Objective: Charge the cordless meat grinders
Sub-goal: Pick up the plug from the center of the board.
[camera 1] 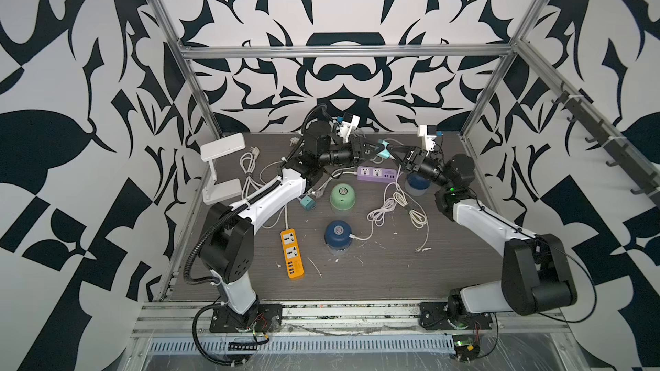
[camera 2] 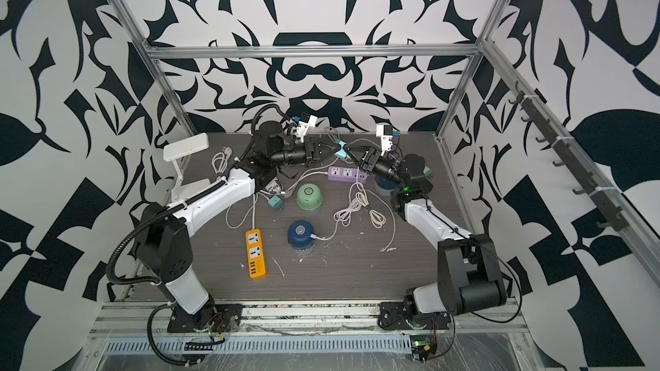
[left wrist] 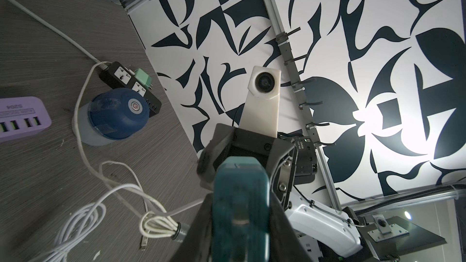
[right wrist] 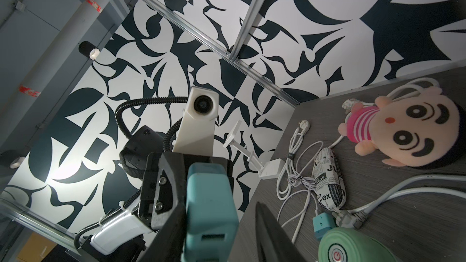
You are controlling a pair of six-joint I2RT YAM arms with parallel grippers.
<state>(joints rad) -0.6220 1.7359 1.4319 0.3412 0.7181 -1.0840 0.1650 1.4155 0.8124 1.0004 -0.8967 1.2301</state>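
Note teal plug adapter [camera 1: 384, 149] clamped in left jaws, clear of tabletop [camera 1: 393, 273]; note right jaws straddling it, seemingly with slack on one side.

Near strip of table [camera 1: 393, 280]: open across its width. Centre: obstructed by green grinder [camera 1: 342, 198], blue grinder [camera 1: 337, 233] and its cable [camera 1: 360, 238]. Left of these: orange strip [camera 1: 292, 253]. Right of centre: coiled cables [camera 1: 380, 213]. Far centre: left gripper [camera 1: 373, 147] and right gripper [camera 1: 393, 150] meet at adapter [camera 1: 385, 149], above purple strip [camera 1: 377, 174]. Far left: lamp [camera 1: 221, 165]. Far right: second blue grinder [camera 1: 416, 184] under right arm [camera 1: 475, 215]
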